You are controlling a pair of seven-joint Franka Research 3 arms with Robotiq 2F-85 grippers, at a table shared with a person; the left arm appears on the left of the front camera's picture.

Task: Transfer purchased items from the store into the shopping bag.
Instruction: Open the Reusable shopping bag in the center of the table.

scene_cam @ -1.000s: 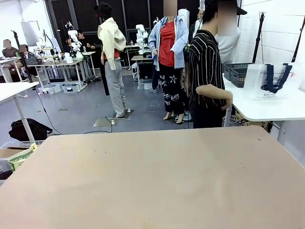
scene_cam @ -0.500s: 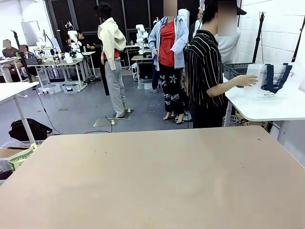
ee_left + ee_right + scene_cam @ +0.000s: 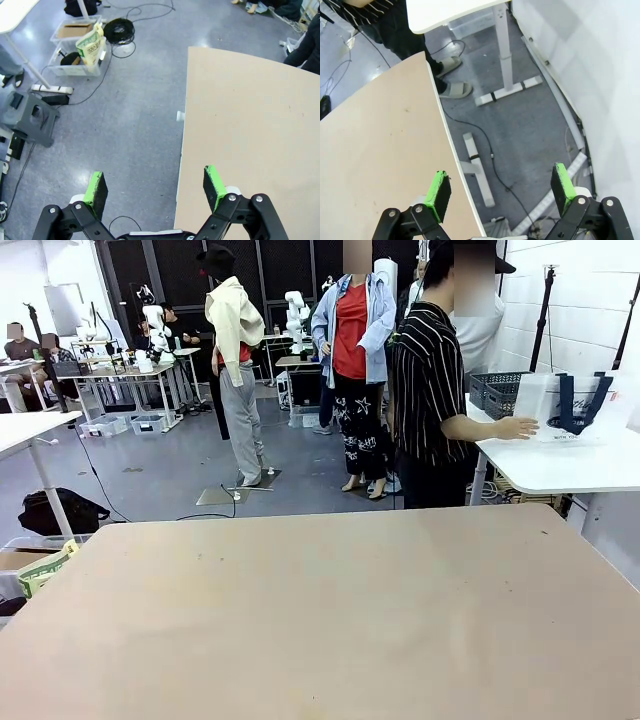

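**Holdings at opening: both claws empty, goods off to the side**

1. Left gripper point(image 3: 155, 184): jaws spread wide, nothing between the green pads. It hangs over the left edge of the work table point(image 3: 250, 125), above the floor point(image 3: 125, 100), probably because nothing is in reach yet.
2. Work table: beige top, bare.
3. Person point(image 3: 430, 390): stands at the far right beside a white side table point(image 3: 560, 468).
4. Store basket point(image 3: 497, 390): on the side table, well apart from both arms. The purchased items cannot be made out from here.
5. Hand point(image 3: 518, 427): stretched to the shopping bag's edge, seemingly to fetch it over.
6. Shopping bag point(image 3: 575, 408): upright on the side table, just beside the basket.
7. Right gripper point(image 3: 500, 187): wide open, empty, over the work table's right edge.
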